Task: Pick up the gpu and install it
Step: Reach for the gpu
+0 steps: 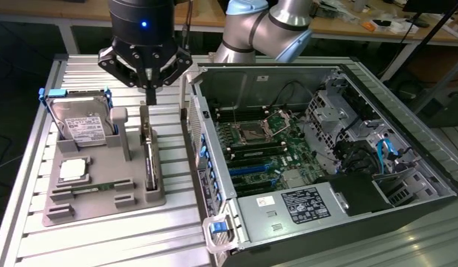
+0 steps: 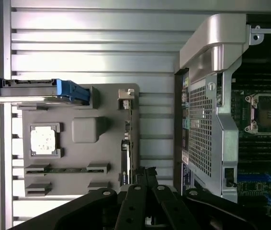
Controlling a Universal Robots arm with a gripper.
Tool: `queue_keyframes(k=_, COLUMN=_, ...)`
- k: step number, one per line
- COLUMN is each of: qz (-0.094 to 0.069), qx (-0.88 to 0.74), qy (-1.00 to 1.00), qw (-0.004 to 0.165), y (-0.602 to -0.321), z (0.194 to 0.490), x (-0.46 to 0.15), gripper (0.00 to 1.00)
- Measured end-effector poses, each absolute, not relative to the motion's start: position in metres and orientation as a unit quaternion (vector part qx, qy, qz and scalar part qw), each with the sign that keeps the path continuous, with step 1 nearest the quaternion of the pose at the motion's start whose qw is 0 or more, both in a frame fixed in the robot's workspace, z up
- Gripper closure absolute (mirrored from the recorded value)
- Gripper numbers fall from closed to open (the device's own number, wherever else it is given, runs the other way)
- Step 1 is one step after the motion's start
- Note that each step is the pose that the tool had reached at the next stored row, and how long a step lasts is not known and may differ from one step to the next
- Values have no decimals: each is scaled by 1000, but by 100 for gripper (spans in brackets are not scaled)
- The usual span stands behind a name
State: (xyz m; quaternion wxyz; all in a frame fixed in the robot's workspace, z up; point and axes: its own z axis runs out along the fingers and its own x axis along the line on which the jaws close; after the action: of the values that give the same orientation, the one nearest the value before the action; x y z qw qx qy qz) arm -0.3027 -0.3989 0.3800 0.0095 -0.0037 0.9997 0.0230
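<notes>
The fingers [image 1: 150, 95] of the gripper [image 1: 150, 102] are clenched together into one narrow tip, and nothing is seen held between them. The tip is pointed straight down near the middle of the gpu [image 1: 148, 153]; whether it is touched cannot be told. The gpu is stood on edge in a slot of the grey holder [image 1: 103, 208], on the side nearest the computer case [image 1: 407, 183].

In the wrist view the gripper [image 2: 145, 171] is seen from above. The gpu [image 2: 125, 143] is shown there as a thin dark strip running out from under the closed tip to its silvery bracket.

In the exterior view the label face of the hard drive [image 1: 82, 127] is shown; in the wrist view the hard drive [image 2: 30, 91] is seen edge-on in its blue frame. A processor chip [image 1: 73, 170] and a memory stick [image 1: 91, 189] are laid in the holder. The case is lying open with the motherboard [image 1: 262, 150] exposed, beside the holder on the slatted aluminium worktop [image 1: 103, 245].
</notes>
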Motion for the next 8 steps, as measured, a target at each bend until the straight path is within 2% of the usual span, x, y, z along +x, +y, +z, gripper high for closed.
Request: queue_keyframes(k=8, qz=24, qx=-7, qy=1000, qw=9, y=-399, z=378, x=-327, gripper=89)
